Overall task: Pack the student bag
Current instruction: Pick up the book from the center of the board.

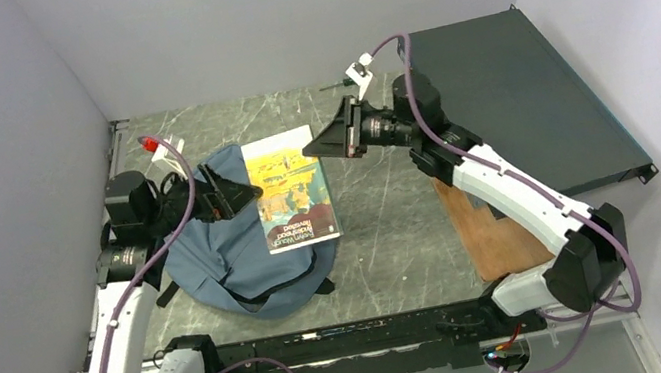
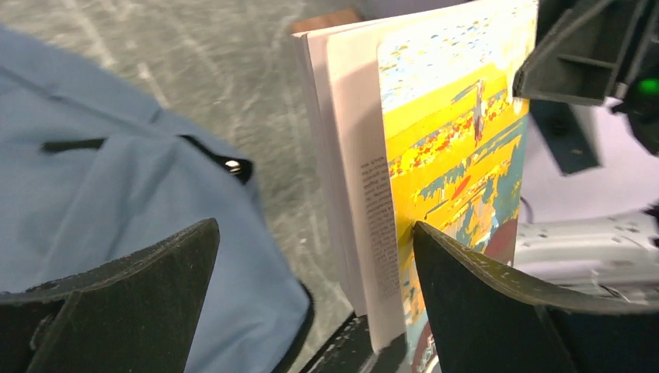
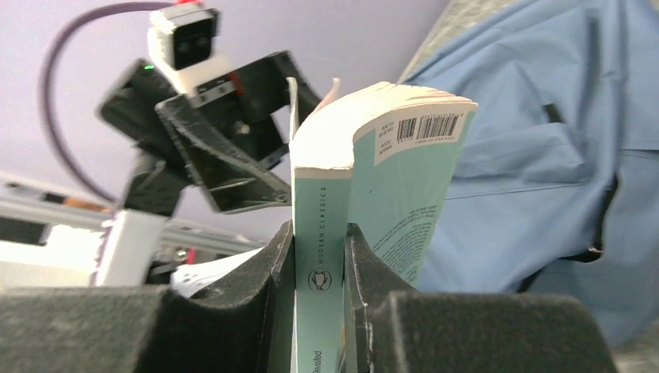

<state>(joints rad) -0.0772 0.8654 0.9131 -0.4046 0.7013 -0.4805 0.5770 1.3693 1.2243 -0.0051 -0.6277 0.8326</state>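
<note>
1. Student bag. The student bag (image 1: 237,258) lies slumped on the desk (image 1: 396,236), left of centre and toward the near edge, just beside my left arm. It is grey-blue fabric with a dark strap end showing at its near right corner.

2. Left tool. My left tool (image 2: 315,264) hangs above the bag's upper part and points to the right. Its jaws stand wide apart and grip nothing. In the left wrist view the book's open page edge stands between the two fingers (image 2: 148,287), nearer the right-hand one. I cannot tell whether that finger touches the cover.

3. Book. The book (image 1: 291,188) is a paperback with a yellow and teal cover. It is lifted off the desk between my two tools. In the top view its cover faces upward, and its left edge overlaps the right side of the bag.

4. Right tool. My right tool (image 3: 319,272) is clamped on the book. One finger presses each cover, with the pale teal spine seated between them. The free page edge bows slightly toward the left tool.

5. Right side of the desk. A wooden board (image 1: 491,231) lies flat under my right arm. Beyond it, against the right wall, sits a flat dark metal box (image 1: 514,95).
</note>
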